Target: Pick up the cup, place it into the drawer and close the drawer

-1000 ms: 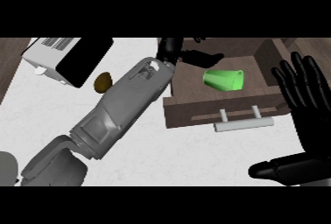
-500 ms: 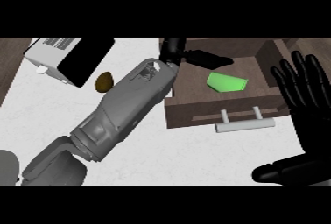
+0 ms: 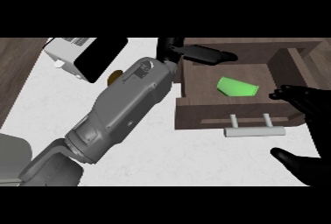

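A: Where is the cup [image 3: 237, 87] lying?
B: In the open drawer [image 3: 194, 111], at two o'clock.
A: The left hand [image 3: 197, 51]?
B: Spread, nothing being pinched; the right hand [image 3: 308, 99] likewise. The cup is judged light and rigid; the handle [image 3: 254, 131] is to be pushed.

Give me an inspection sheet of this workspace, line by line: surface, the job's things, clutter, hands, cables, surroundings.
Surface: white speckled counter.
Job's things: green cup lies on its side inside the open wooden drawer; the drawer's pale bar handle faces the robot.
Clutter: white and black appliance at the upper left; small brown object beside it, mostly hidden by the left forearm.
Hands: left hand open above the drawer's back edge, holding nothing; right hand open at the drawer's right side.
Cables: nothing seen.
Surroundings: dark wood strip along the left edge.
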